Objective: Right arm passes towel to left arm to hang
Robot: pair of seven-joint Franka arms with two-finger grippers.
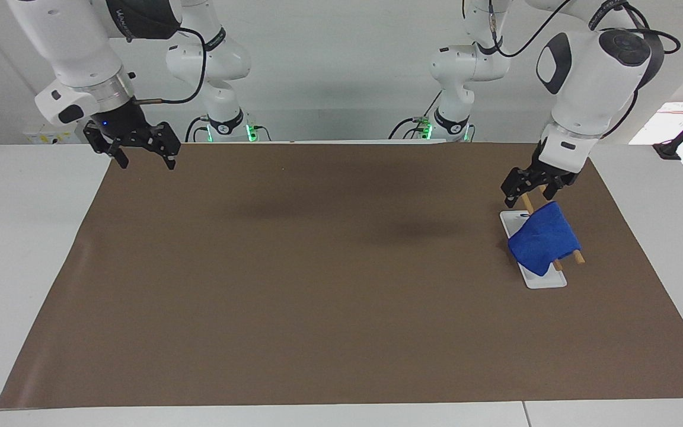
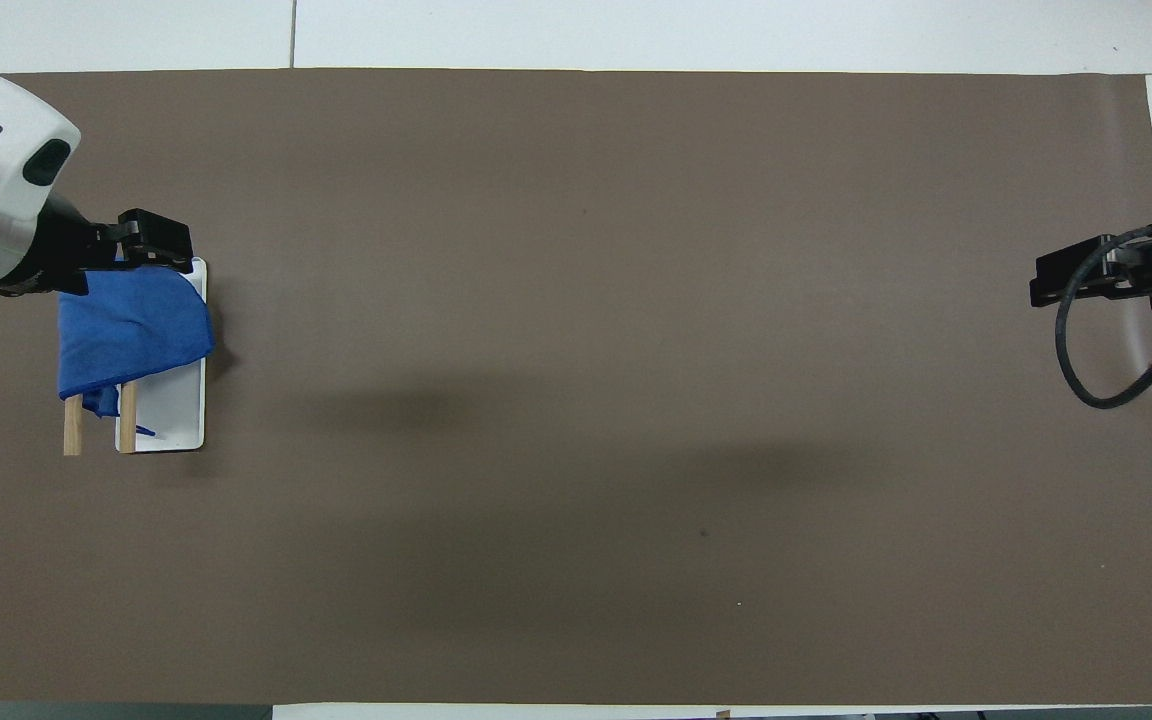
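I see the blue towel [image 1: 543, 238] draped over the wooden rack [image 1: 578, 257]; my left gripper [image 1: 532, 191] hovers above it, spread and empty, while my right gripper [image 1: 143, 156] waits, spread.

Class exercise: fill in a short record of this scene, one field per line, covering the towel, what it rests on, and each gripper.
towel: blue towel draped over the two wooden rails
rack: rails on a white base, toward the left arm's end of the table
left gripper: open, empty, over the rack's end farther from the robots
right gripper: open, empty, waiting over the brown mat's right side
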